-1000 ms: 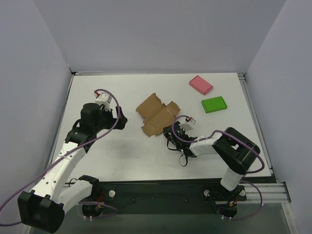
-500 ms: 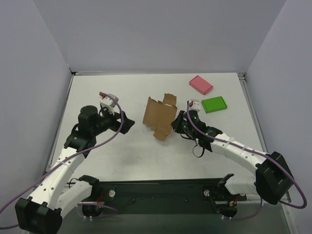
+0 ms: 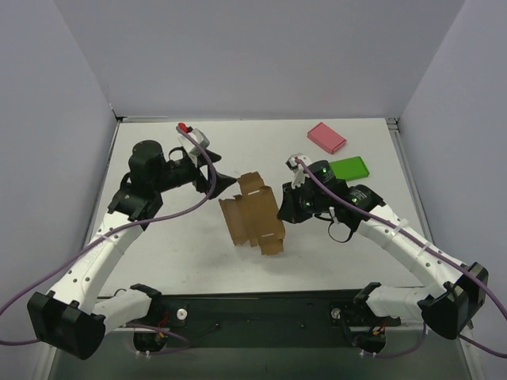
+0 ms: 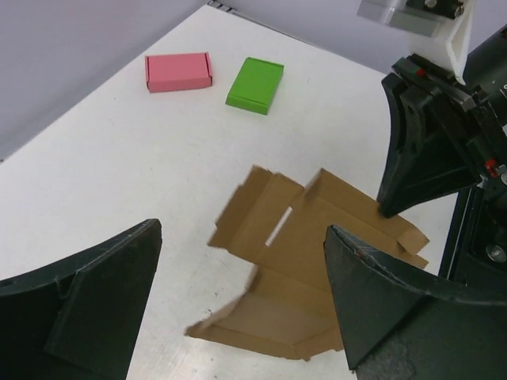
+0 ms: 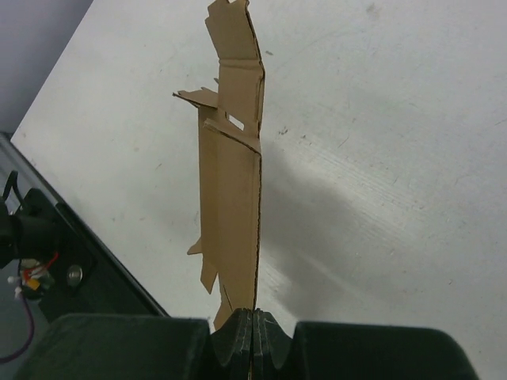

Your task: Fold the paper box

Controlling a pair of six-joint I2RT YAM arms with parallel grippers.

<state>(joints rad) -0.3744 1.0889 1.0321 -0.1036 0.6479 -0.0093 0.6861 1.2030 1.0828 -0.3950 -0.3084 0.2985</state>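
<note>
box: paper box, flat unfolded sheet, held up over mid table | right gripper: fingers clamped on the sheet's edge | left gripper: fingers wide apart, near the sheet's left, holding nothing | pink box, green box: far right

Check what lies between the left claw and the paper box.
Nothing: only bare white table shows in the gap between the open left claw and the paper box, clearest in the left wrist view.

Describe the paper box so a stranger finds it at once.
Look at the middle of the white table. There the right claw pinches the paper box: an unfolded brown cardboard sheet with flaps, unlike the closed pink box and green box.
</note>
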